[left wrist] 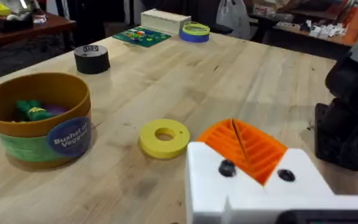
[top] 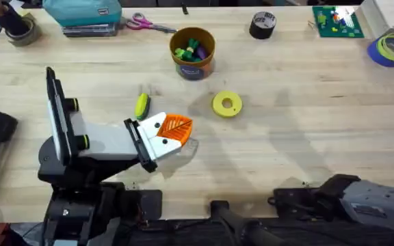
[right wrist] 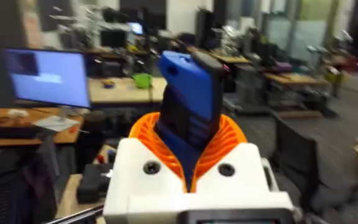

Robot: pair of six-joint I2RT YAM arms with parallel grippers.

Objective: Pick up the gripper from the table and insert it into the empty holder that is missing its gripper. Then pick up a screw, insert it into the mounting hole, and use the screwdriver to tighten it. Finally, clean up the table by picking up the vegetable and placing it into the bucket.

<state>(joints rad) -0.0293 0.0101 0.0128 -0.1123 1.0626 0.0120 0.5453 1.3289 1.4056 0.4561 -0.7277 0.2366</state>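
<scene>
- The left gripper hovers low over the middle of the desk; its orange ribbed fingers look pressed together with nothing between them.
- The right gripper is raised toward the room, its orange fingers clamped on the blue screwdriver.
- The yellow-green vegetable lies on the desk just beside the left arm's wrist; the bucket, with green and purple toys inside, stands farther back.
- Risk: the vegetable sits close against the left arm, so a careless swing could knock it away.
- Risk: the screwdriver seems held near its middle, though the view is blurred; it might slip or tilt.
- The yellow ring lies between gripper and bucket and could be mistaken for the vegetable.
- Black tape, scissors and blue tape lie along the far edge, out of the way.
</scene>
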